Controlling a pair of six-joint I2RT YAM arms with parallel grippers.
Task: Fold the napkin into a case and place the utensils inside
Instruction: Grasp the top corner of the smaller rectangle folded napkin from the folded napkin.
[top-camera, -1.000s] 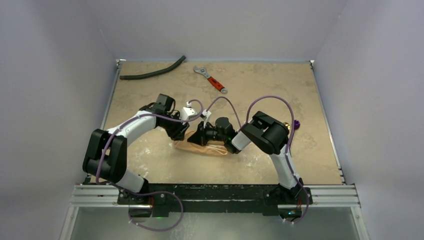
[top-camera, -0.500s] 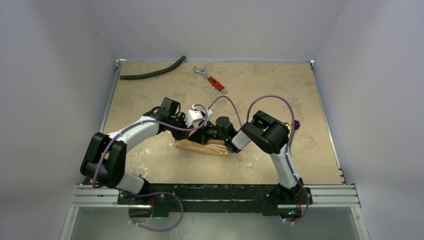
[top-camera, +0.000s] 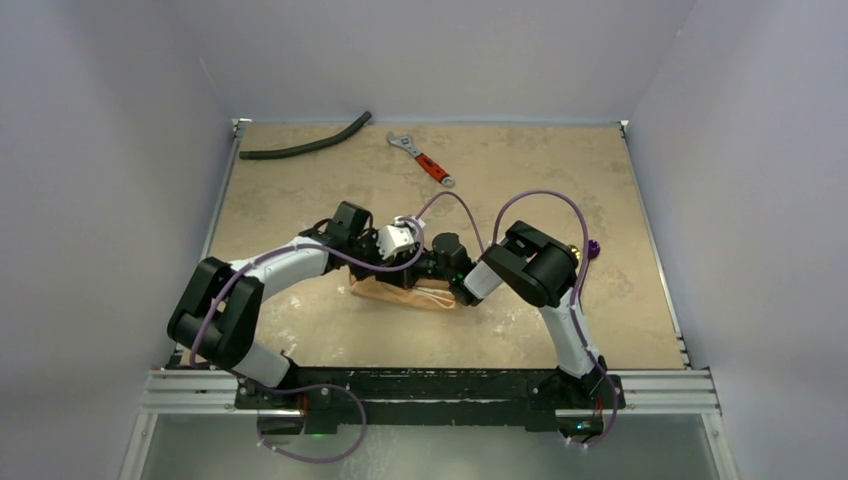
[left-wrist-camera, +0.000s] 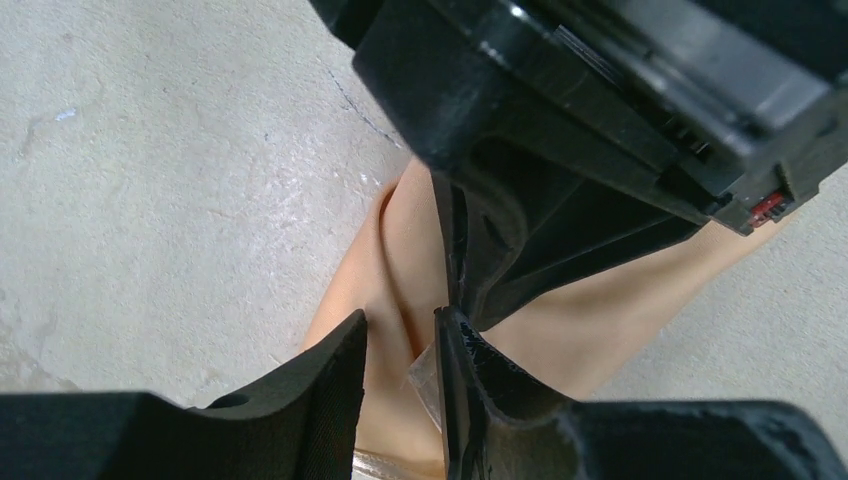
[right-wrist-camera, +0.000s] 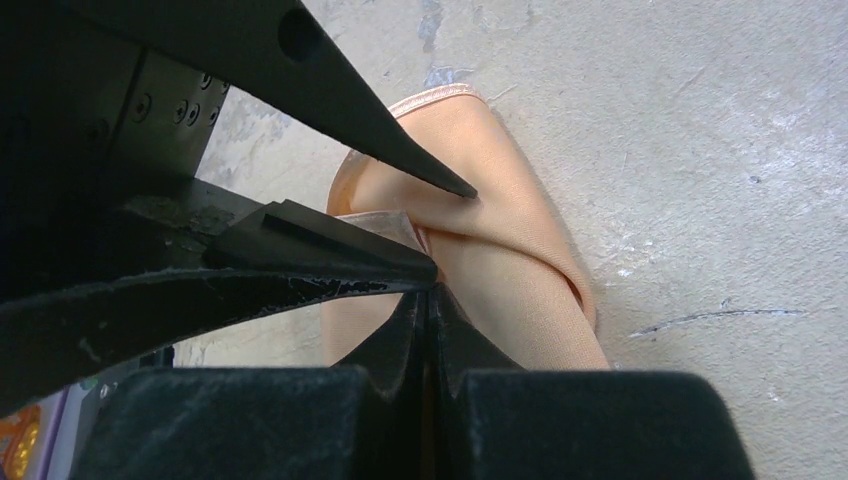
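Napkin: the peach-orange cloth napkin (top-camera: 400, 293) is lying folded mid-way across the tan mottled bench (top-camera: 520, 170), under both wrists.
Left fingers (left-wrist-camera: 310, 400): standing narrowly parted, straddling a pale hem; a grip cannot be told.
Right fingers (right-wrist-camera: 520, 420): pressing tight together, seemingly pinching a cloth layer.
Utensils: the gold and purple cutlery pieces (top-camera: 588, 247) are lying beside the right elbow, apart from the cloth.
Step in hand: probably shaping the pocket; holding the pinched layer taut while closing squarely on the hem should be helping.
Views: the overhead view is hiding the fold beneath the arms; the wrist views are showing it, but no cutlery.
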